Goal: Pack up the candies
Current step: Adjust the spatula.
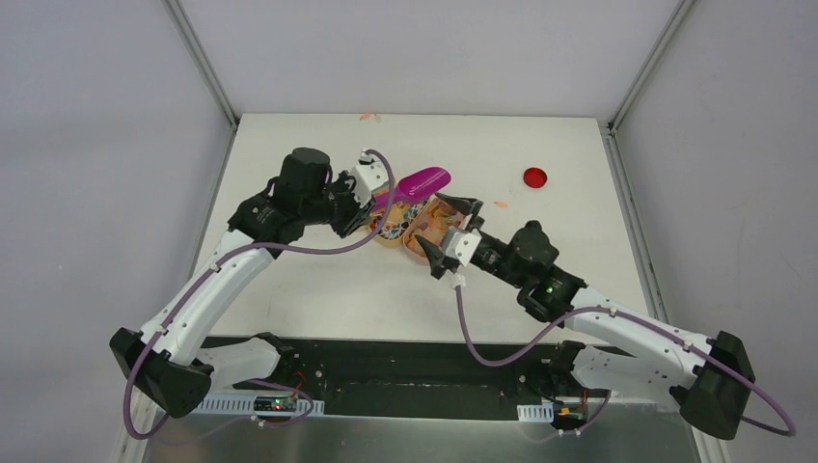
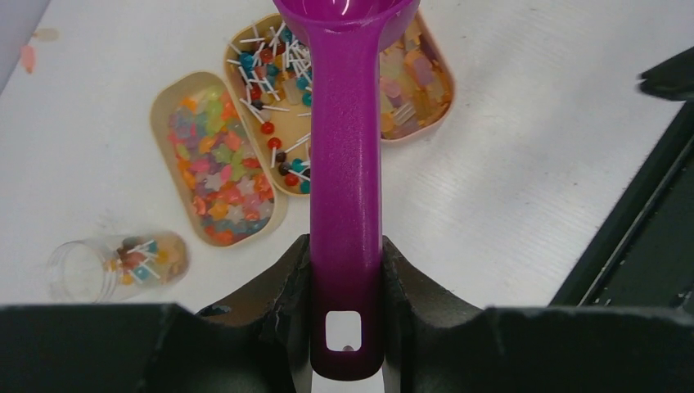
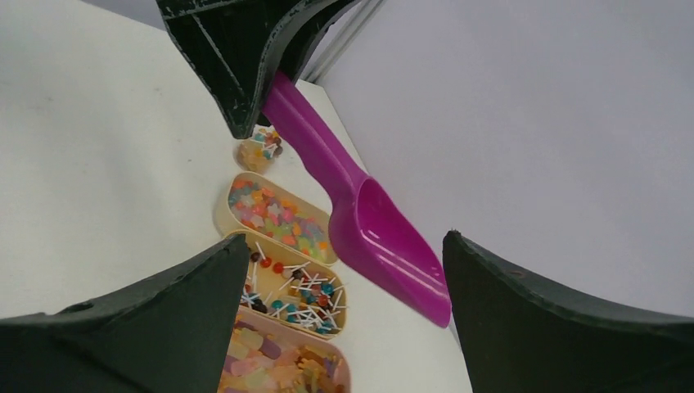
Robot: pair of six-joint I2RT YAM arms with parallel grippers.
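Three oval cream trays hold the candies: bright star-shaped bits [image 2: 217, 160], tiny lollipops with white sticks [image 2: 274, 106] and pale orange-yellow gummies [image 2: 417, 82]. They also show in the right wrist view as star bits [image 3: 278, 213], lollipops [image 3: 295, 291] and gummies [image 3: 278, 368]. My left gripper [image 2: 345, 246] is shut on the handle of the magenta scoop [image 2: 344, 147], whose bowl hangs over the trays [image 1: 415, 227]. A small clear jar [image 2: 119, 262] lies on its side beside the star tray with a few candies in it. My right gripper [image 3: 344, 239] is open and empty, high above the trays.
A flat red disc [image 1: 534, 177] lies at the back right of the white table. Stray candy bits lie at the far edge [image 1: 368, 117] and right of the trays [image 1: 500, 204]. The two grippers [image 1: 378, 204] [image 1: 446, 231] are close together over the trays.
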